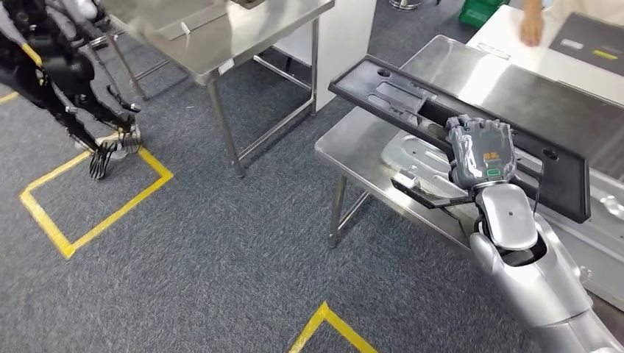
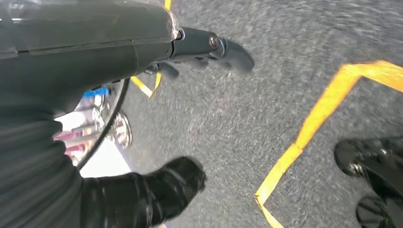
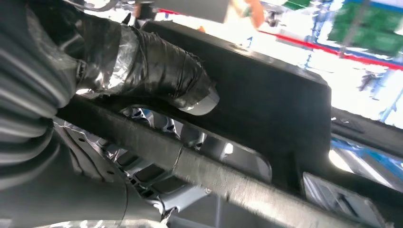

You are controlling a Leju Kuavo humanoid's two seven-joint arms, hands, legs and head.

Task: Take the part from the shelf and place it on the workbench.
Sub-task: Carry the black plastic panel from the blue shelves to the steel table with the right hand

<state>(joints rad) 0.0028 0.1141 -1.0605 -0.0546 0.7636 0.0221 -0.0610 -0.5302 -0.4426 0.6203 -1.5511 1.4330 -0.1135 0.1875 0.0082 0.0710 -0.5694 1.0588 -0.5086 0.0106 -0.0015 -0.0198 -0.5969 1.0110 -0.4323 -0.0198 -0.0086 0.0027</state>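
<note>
On right workbench: one long black plastic panel part [image 1: 471, 110], held over the steel top [image 1: 353, 147].
Right hand [image 1: 482, 151]: one, grasping the part's near edge.
Left hand [image 2: 157, 190]: one, hanging over carpet; grasp cannot be told.
Steel tables: two.

Our right arm [image 1: 541, 287] comes in from about five o'clock in the head view, silver and bent slightly at the wrist, reaching toward twelve o'clock. The right robot hand [image 1: 480, 152] shows its grey back upward, fingers curled down around the long black part [image 1: 471, 118]; the right wrist view has the taped thumb [image 3: 161, 71] pressed on that part. The left robot hand [image 2: 142, 118] hangs toward the floor; we think its dark fingers [image 2: 157, 190] are loosely apart, though blur hides much.
</note>
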